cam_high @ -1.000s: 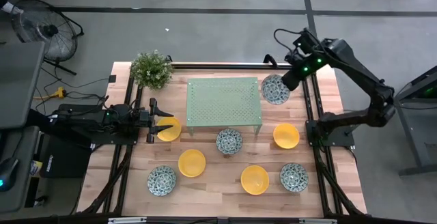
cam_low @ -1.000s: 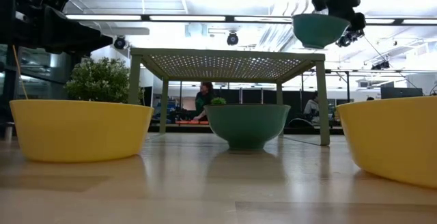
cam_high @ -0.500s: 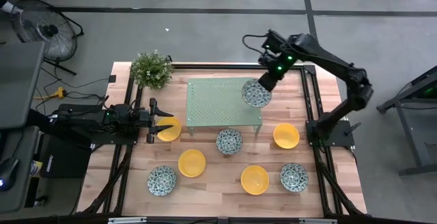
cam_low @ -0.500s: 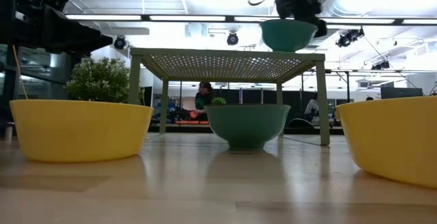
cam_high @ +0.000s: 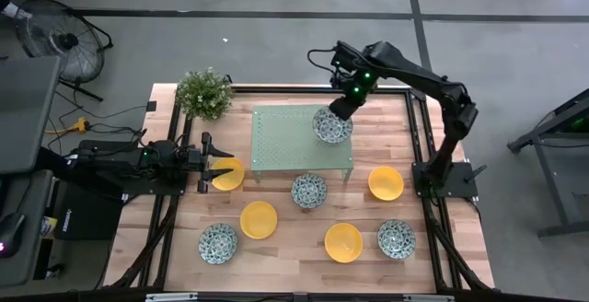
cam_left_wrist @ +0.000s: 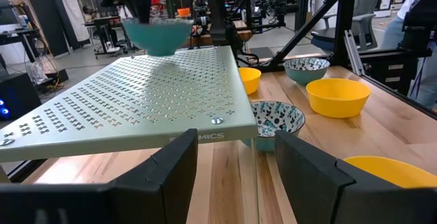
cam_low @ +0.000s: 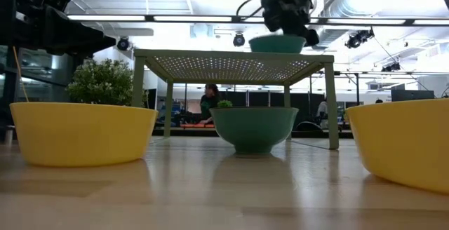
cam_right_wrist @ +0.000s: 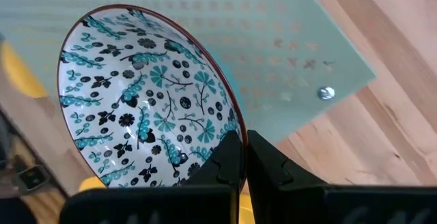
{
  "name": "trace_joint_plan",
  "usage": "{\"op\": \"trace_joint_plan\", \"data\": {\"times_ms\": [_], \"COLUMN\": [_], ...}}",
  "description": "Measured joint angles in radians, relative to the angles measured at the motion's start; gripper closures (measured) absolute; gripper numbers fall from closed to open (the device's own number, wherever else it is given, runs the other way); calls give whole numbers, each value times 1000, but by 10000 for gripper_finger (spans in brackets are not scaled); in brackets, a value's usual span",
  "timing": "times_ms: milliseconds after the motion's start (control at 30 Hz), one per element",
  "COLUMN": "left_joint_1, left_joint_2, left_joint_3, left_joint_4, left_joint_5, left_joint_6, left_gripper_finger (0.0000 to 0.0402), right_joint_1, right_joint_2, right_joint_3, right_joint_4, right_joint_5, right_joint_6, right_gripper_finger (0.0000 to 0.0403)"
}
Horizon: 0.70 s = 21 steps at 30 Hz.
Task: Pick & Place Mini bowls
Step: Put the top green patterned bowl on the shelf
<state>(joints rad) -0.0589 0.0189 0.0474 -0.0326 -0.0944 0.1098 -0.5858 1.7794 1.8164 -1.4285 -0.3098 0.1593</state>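
Eight small round ceramic bowls sit upright. One blue-green patterned white bowl (cam_high: pixel 331 125) is over the pale green perforated stand's (cam_high: pixel 285 136) three o'clock end. Three patterned ones lie at centre (cam_high: pixel 308 191), seven (cam_high: pixel 218 243) and five o'clock (cam_high: pixel 396 238). Plain yellow bowls lie at nine (cam_high: pixel 229 174), three (cam_high: pixel 386 183) and six o'clock (cam_high: pixel 259 220) (cam_high: pixel 342 242).

One camera is looking straight down on the whole pale wooden surface (cam_high: pixel 294 247). Another is sitting at surface height, facing level across into the room. Each wrist camera is peering forward, close over its own fingers. All four are sharing the pale green perforated metal stand (cam_high: pixel 290 136) (cam_low: pixel 231 60) (cam_left_wrist: pixel 136 101) (cam_right_wrist: pixel 287 39).
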Motion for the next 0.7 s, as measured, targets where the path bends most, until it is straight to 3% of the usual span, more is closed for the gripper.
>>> {"op": "trace_joint_plan", "data": {"times_ms": [700], "left_joint_1": [0], "left_joint_2": [0], "left_joint_3": [0], "left_joint_4": [0], "left_joint_5": [0], "left_joint_6": [0], "left_gripper_finger": [211], "right_joint_1": [38], "right_joint_2": [2], "right_joint_3": [0], "right_joint_4": [-5], "right_joint_5": [-38], "right_joint_6": [27], "right_gripper_finger": [403]}}
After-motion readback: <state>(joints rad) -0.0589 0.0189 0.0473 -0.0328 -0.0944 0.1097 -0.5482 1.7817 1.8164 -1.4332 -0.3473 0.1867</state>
